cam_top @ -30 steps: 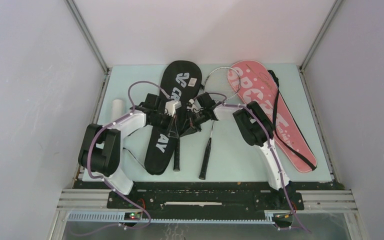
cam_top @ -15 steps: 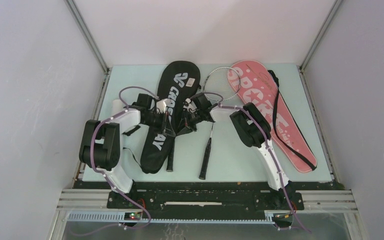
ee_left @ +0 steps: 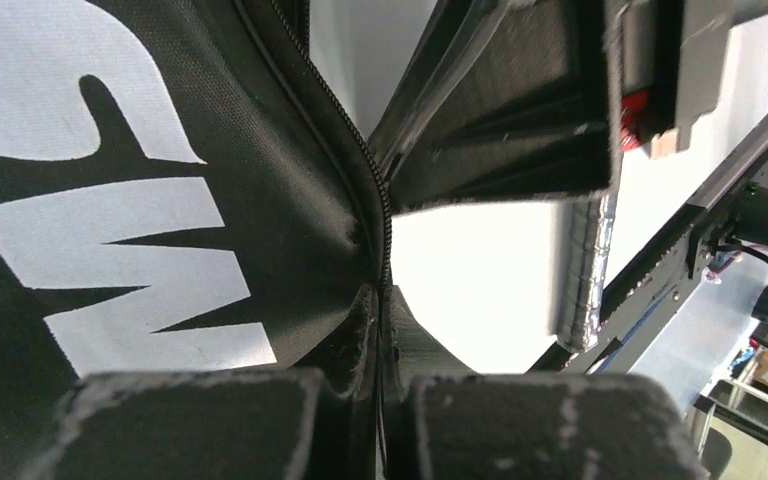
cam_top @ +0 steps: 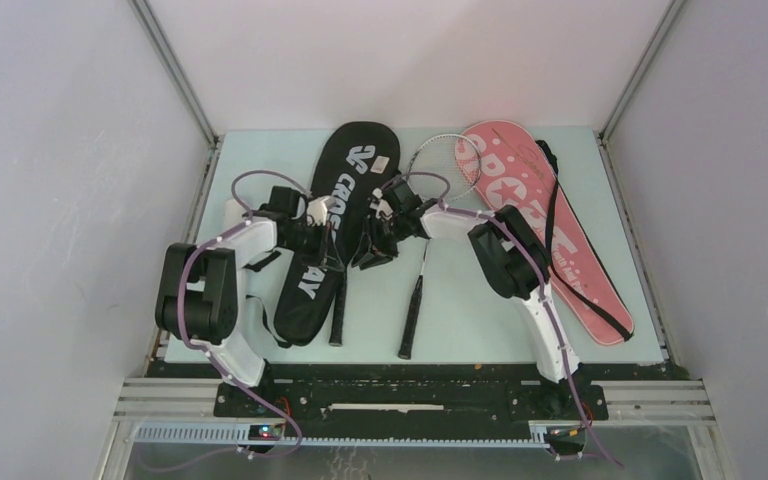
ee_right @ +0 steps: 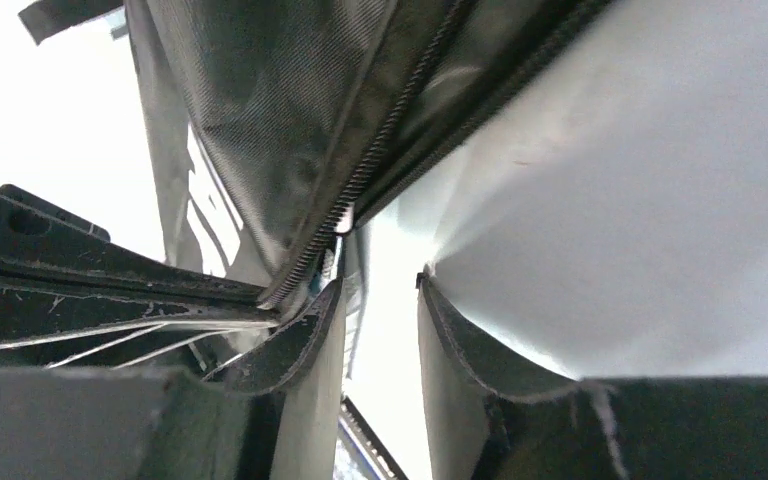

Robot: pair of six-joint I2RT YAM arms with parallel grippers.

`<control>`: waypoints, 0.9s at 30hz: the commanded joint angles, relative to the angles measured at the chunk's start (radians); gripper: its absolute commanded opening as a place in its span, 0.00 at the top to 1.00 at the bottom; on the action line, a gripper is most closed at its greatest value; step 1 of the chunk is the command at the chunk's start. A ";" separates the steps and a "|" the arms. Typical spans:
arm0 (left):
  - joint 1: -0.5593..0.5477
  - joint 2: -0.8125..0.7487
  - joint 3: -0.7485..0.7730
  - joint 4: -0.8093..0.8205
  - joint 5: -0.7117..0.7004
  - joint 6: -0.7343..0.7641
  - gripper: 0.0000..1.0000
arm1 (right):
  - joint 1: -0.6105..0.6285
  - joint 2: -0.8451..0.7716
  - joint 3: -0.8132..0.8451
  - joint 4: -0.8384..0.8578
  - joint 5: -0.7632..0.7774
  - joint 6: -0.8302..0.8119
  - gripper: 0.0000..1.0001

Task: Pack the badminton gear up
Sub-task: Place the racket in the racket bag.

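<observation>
**Black cover pinched at its zip**

The woven black "CROSSWAY" racket cover, long and teardrop-shaped with a toothed zip, lies left of centre, shifted leftward since a second ago. The left gripper clamps its zip edge between rough pads. The right gripper has parted narrowly, with the zip edge just beyond its tips.

A pale mint-green table fills the floor of a small booth. Plain white panels close it in: a back wall, a left wall and a right wall, which meet along slanted aluminium posts. Silver rails and a black plate run along the near edge. The light is soft and even, with only faint shadows on the tabletop.
</observation>
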 commanded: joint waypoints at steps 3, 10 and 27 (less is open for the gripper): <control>0.021 -0.061 0.003 0.018 -0.063 0.074 1.00 | -0.053 -0.044 0.031 -0.131 0.228 -0.121 0.60; 0.023 -0.118 0.044 -0.082 -0.135 0.162 0.58 | -0.073 -0.130 -0.028 -0.087 0.165 -0.223 0.60; -0.022 -0.517 -0.032 -0.716 -0.452 1.159 0.00 | -0.159 -0.342 -0.227 -0.085 0.091 -0.467 0.63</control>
